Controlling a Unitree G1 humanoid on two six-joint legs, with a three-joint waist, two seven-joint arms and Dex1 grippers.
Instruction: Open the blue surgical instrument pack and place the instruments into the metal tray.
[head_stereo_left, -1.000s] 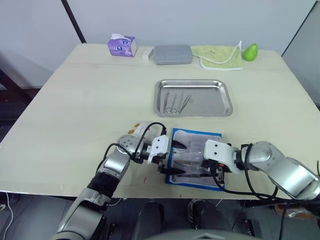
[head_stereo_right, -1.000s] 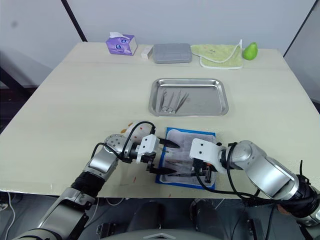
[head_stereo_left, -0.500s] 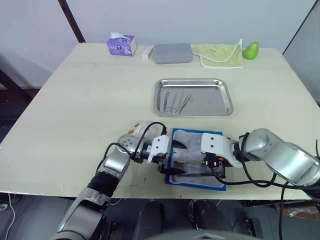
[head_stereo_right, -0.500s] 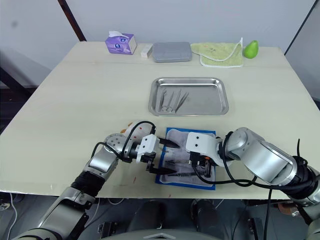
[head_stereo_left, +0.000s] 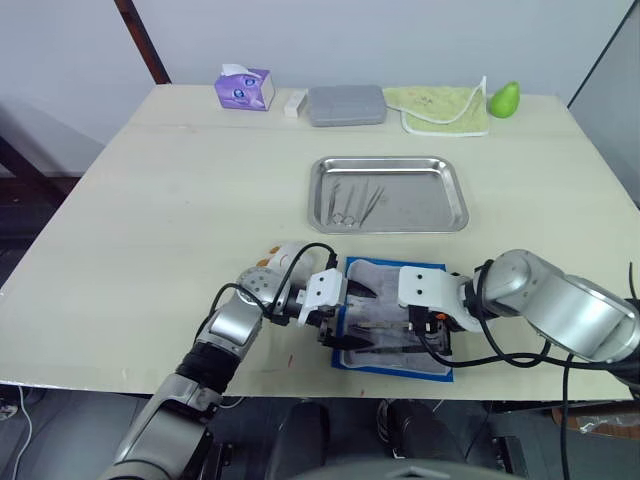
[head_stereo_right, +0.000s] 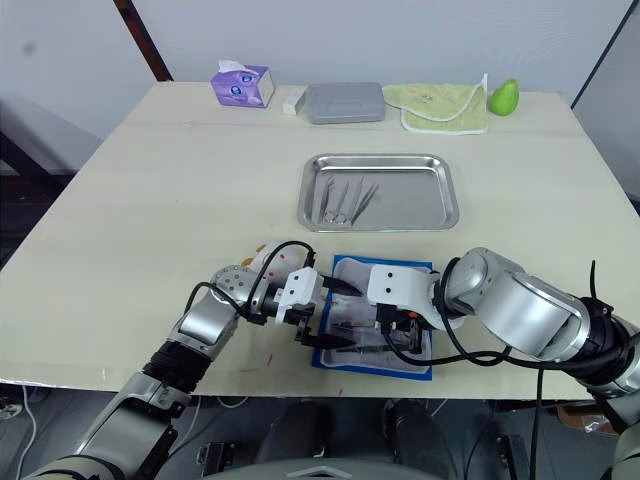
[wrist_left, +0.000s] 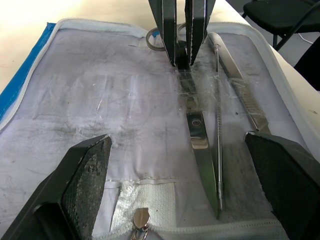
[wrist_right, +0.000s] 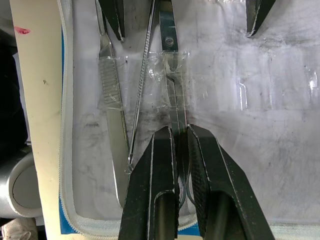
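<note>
Three instruments (wrist_left: 200, 145) lie in the pack (head_stereo_left: 392, 322); right gripper (wrist_right: 180, 145) pinches scissors (wrist_right: 172, 90); left gripper (wrist_left: 185, 165) spread wide.

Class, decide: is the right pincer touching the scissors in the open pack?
Touching. The right wrist view shows the right pincer with both fingers closed against the scissors, which lie in the open pack.

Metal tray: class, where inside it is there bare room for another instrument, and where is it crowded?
The metal tray is bare from its middle across to the robot's-right rim. Its left part is crowded with the instruments already laid there.
</note>
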